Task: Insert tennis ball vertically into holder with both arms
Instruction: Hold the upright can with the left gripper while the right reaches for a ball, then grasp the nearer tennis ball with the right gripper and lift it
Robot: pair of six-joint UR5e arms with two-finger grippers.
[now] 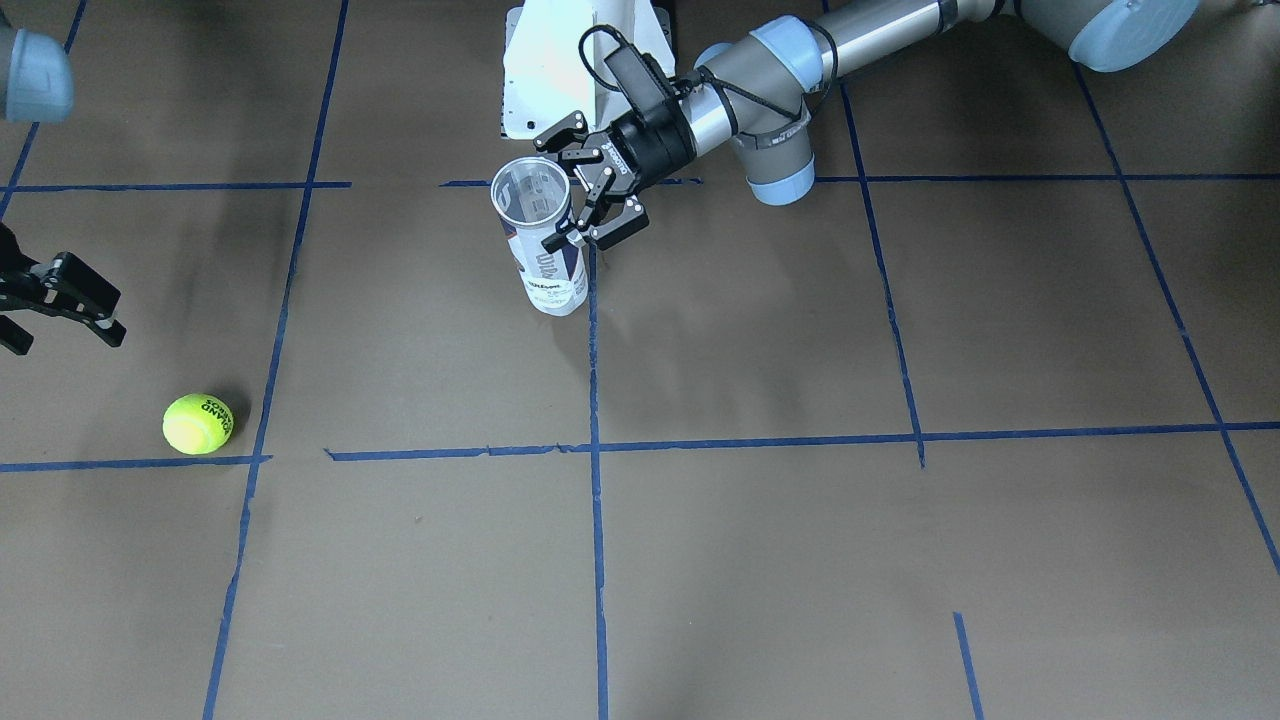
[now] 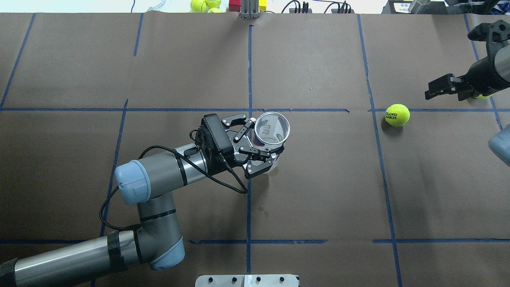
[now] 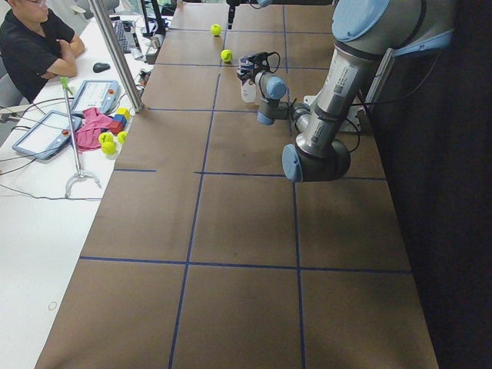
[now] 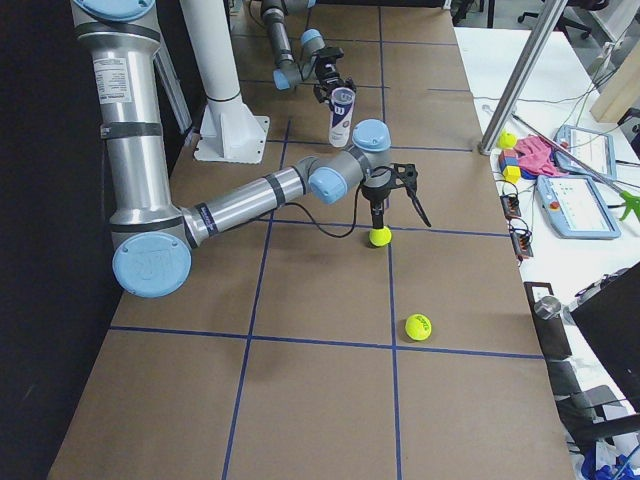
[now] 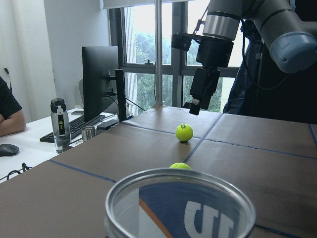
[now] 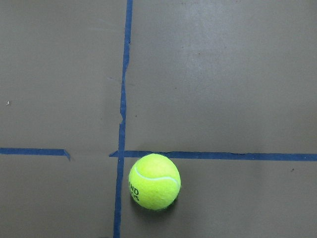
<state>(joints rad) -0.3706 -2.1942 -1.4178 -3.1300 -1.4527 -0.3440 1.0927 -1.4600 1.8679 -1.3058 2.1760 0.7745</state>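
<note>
The holder point(image 1: 545, 265), a clear can with a navy-and-white label, is held upright in the air near the table's middle, open end up. It also shows in the overhead view point(image 2: 272, 126) and fills the bottom of the left wrist view point(image 5: 181, 208). My left gripper point(image 1: 545, 192) is closed on the holder's upper part point(image 2: 263, 139). The tennis ball point(image 1: 198, 423) lies on the table beside a tape crossing point(image 2: 397, 115). It is low in the right wrist view point(image 6: 154, 181). My right gripper point(image 1: 65, 335) is open and empty. It hangs above the table near the ball point(image 4: 403, 225).
A second tennis ball point(image 4: 418, 326) lies nearer the table's right end, beyond the right gripper. The white robot base point(image 1: 550, 70) stands just behind the holder. Spare balls and blocks point(image 2: 203, 4) sit past the far edge. An operator point(image 3: 31, 46) sits at the side desk.
</note>
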